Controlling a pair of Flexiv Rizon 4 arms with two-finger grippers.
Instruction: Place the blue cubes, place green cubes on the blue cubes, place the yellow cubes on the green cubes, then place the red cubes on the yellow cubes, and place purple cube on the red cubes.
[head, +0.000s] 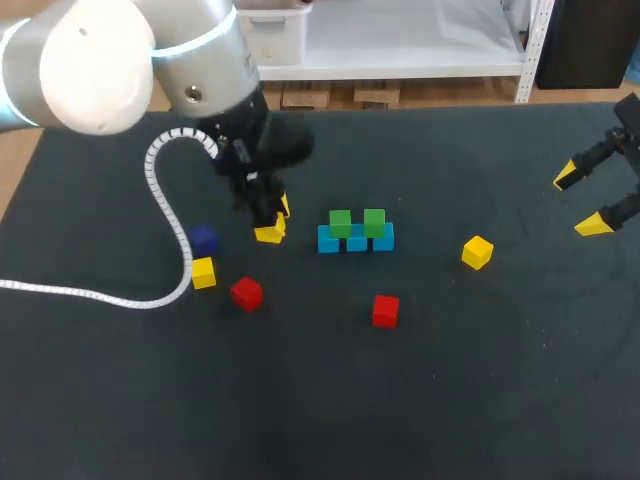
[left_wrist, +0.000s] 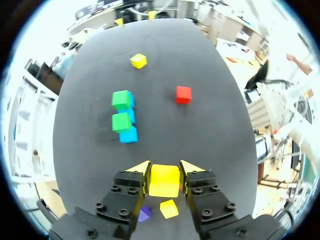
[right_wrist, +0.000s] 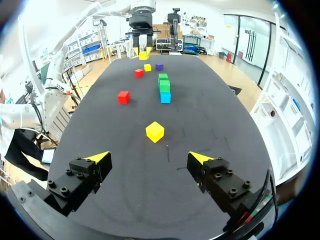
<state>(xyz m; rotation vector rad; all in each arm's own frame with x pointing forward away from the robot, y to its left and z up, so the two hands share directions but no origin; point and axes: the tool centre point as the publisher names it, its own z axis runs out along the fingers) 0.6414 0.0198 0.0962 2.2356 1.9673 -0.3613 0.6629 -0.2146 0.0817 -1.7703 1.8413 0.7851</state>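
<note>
Presently the left gripper is clamped on a yellow cube, one yellow-tipped finger against each of two opposite faces. In the left wrist view the cube looks square to the fingers and seated well down between them. In the head view it sits on the near-left side of the stack, just apart from it.

The blue cubes lie in a row on the table, with two green cubes resting on top and a small gap between the pair.

The right gripper hangs at the far right with its fingers wide apart and nothing between them, well clear of the work.

Assessment: the step in hand is carrying the held cube over and setting it on the green tier.
- Lift high enough to clear the green tops before crossing; a low approach would likely strike the nearest green cube and shift the row.
- Come down vertically with the cube's edges parallel to the stack.
- Let the cube bear fully on green before parting the fingers, and part them only slightly, since the tips would stand close beside the green cubes.
- Withdraw straight upward.
</note>
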